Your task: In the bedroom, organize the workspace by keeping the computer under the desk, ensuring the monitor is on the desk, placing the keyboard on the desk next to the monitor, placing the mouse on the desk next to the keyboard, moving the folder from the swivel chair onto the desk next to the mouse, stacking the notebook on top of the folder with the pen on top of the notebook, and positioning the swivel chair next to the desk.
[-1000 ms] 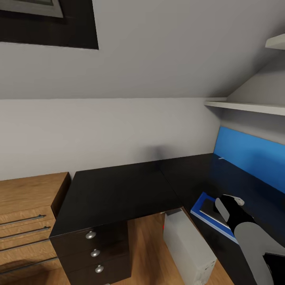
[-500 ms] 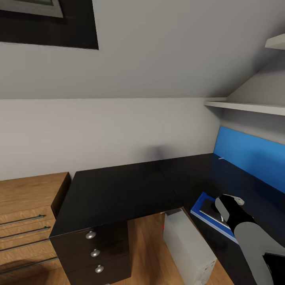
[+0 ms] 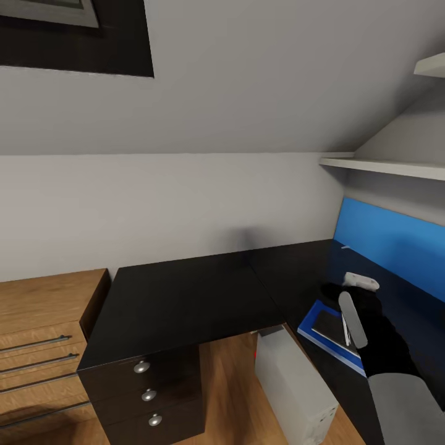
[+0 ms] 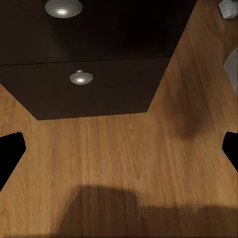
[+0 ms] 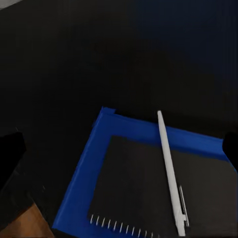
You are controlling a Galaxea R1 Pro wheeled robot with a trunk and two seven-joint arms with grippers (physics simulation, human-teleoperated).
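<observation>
The black desk [image 3: 185, 296] carries the blue folder [image 3: 308, 322] on its right wing. On the folder lies the dark notebook [image 3: 326, 322], and across it the white pen [image 3: 345, 332]. My right gripper [image 3: 356, 301] hovers open just above this stack, holding nothing. In the right wrist view the folder [image 5: 84, 168], notebook [image 5: 134, 188] and pen [image 5: 168, 168] lie below the open gripper [image 5: 119, 148]. The grey computer [image 3: 293, 386] stands on the floor under the desk. My left gripper [image 4: 119, 151] is open over the wood floor. Monitor, keyboard, mouse and swivel chair are out of view.
The desk's dark drawer unit [image 3: 148, 389] with silver knobs [image 4: 81, 77] stands at the left, beside a light-wood chest of drawers [image 3: 37, 334]. A blue wall panel [image 3: 389, 241] and white shelves [image 3: 383, 165] bound the desk's right side. The sloped wall is behind.
My right gripper has lifted up and away from the notebook with its fingers apart. The pen now lies free on the notebook. The camera has not moved.
</observation>
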